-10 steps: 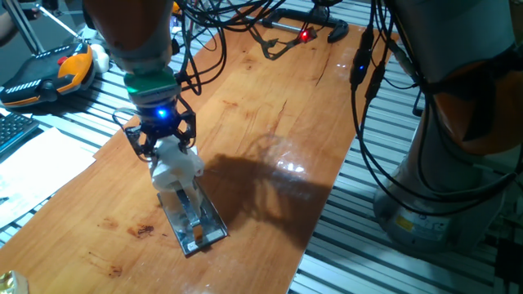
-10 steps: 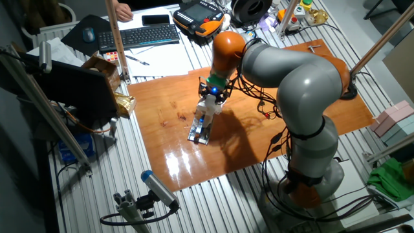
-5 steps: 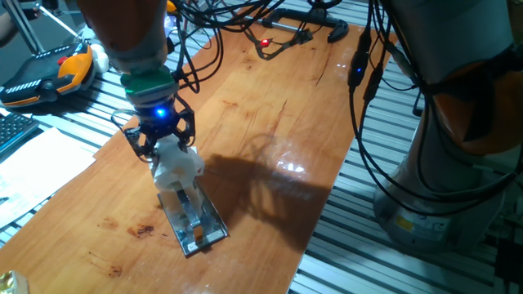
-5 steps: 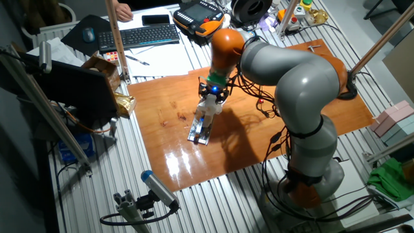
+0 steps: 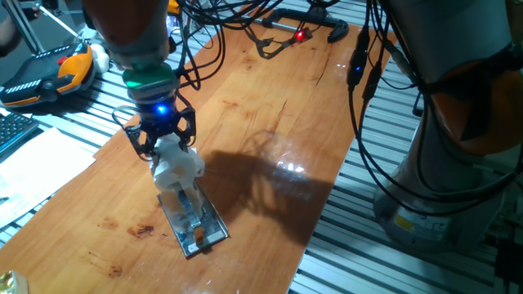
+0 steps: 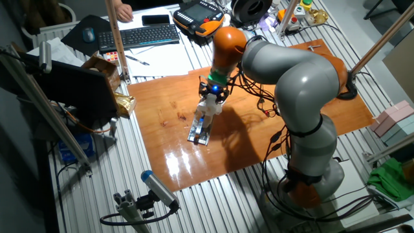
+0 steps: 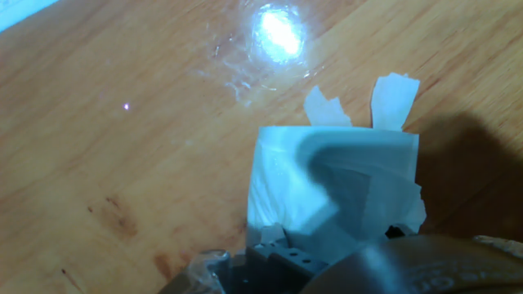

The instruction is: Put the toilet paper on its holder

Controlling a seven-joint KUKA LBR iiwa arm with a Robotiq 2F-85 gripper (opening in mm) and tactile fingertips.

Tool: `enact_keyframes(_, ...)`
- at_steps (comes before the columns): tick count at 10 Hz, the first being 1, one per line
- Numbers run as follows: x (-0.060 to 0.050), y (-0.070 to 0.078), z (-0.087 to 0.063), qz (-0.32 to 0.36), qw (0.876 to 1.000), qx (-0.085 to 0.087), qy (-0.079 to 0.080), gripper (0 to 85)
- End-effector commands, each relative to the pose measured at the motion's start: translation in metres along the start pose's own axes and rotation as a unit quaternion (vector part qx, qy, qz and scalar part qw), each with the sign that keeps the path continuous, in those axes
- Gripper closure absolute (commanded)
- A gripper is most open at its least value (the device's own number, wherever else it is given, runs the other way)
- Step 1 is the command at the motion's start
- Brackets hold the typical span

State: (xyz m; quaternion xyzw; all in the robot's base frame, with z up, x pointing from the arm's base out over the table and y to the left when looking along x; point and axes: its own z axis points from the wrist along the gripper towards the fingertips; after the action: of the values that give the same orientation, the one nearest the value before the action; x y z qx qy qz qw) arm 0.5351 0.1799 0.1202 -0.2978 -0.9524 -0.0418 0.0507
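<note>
The toilet paper (image 5: 179,167) is a small white roll held between my gripper's black fingers (image 5: 140,144). My gripper (image 5: 166,149) is shut on it, just above the far end of the holder (image 5: 210,226). The holder is a shiny grey plate flat on the wooden table, with a raised bar ending in an orange-brown tip (image 5: 198,238). I cannot tell whether the bar enters the roll's core. The other fixed view shows the gripper (image 6: 209,101), roll (image 6: 207,108) and holder (image 6: 200,133). The hand view shows the roll (image 7: 327,184) with torn ends (image 7: 394,96) over bare wood.
The wooden tabletop (image 5: 270,106) has its near edge right of the holder. Black cables (image 5: 278,37) lie at the far end. An orange and black pendant (image 5: 49,73) and papers (image 5: 33,171) lie to the left. A keyboard (image 6: 139,35) lies at the left edge.
</note>
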Motion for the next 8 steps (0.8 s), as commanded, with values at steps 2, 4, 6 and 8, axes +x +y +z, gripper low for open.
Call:
enact_keyframes(2,0.0015,-0.0001,-0.0008,-0.018,1.0,0.012,-0.001,72.3)
enact_keyframes(4,0.0004,0.0007,0.0008,-0.024,1.0,0.011,0.002,72.7)
enact_keyframes(6,-0.0024,0.002,0.0031,-0.026,1.0,0.01,0.002,72.7)
enact_keyframes(8,-0.0023,0.0026,0.0036,-0.021,1.0,-0.002,0.009,72.7)
